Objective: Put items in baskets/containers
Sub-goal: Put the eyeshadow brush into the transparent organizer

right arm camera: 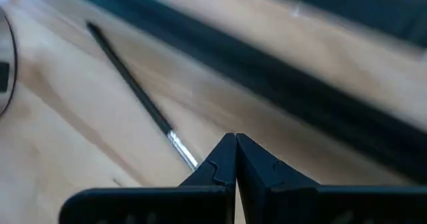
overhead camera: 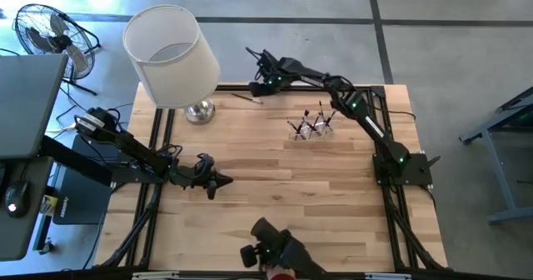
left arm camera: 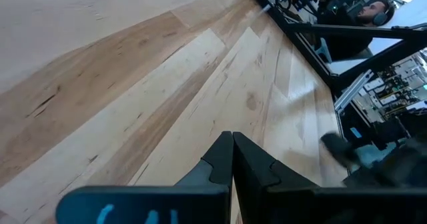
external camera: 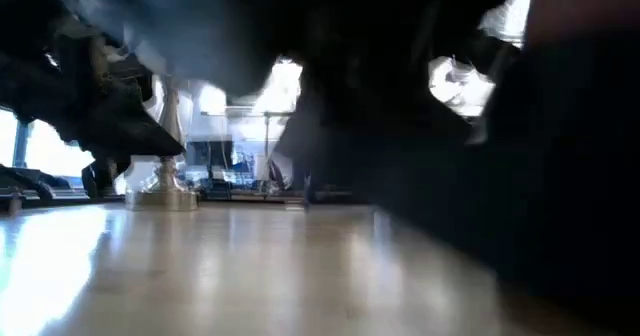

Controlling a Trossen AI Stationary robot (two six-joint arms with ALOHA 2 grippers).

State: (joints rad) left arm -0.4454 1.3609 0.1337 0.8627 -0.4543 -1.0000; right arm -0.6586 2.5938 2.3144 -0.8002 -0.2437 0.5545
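Observation:
One slim makeup brush (overhead camera: 246, 97) lies flat on the wooden table near its far edge. In the right wrist view its dark handle (right arm camera: 130, 84) and silver ferrule (right arm camera: 181, 148) show, and the bristle end is hidden behind my finger. My right gripper (overhead camera: 253, 55) (right arm camera: 235, 139) is shut and empty, low over the far edge, just beyond this brush. The small clear holder (overhead camera: 311, 130) stands right of centre with several brushes upright in it. My left gripper (overhead camera: 218, 180) (left arm camera: 232, 135) is shut and empty, low over the table's left middle.
A lamp with a big white shade (overhead camera: 171, 55) and a silver base (overhead camera: 200, 111) (external camera: 160, 191) stands at the far left corner. A dark moving object reaches in over the near edge. Bare wood (overhead camera: 291, 180) lies between the arms. A person (left arm camera: 363, 14) sits beyond the table.

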